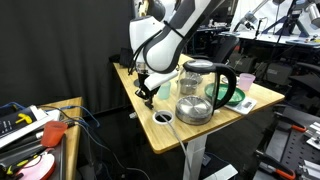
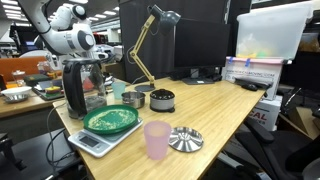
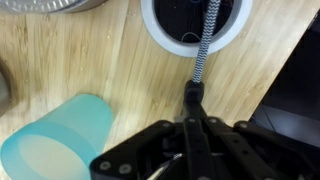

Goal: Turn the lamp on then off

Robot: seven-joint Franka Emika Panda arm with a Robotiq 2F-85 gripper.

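One wooden table (image 2: pixel 228 112), lamp (image 2: pixel 165 16); lab perhaps.

Wooden table (image 2: pixel 225 115), single top. Glass kettle (image 2: pixel 78 85) at one edge. Beside kettle: scale (image 2: pixel 88 141) carrying green plate (image 2: pixel 110 120). Behind kettle: lamp (image 2: pixel 140 40). Past scale: pink cup (image 2: pixel 157 138), ribbed silver disc (image 2: pixel 185 138). Dark round item (image 2: pixel 160 100), possibly timer.

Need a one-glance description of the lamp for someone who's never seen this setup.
On the light wooden table, look toward the back, behind the green plate. The lamp is the tallest item there: a thin brass-coloured stem bent like an elbow and topped by a small dark head, unlike the squat glass kettle nearby.
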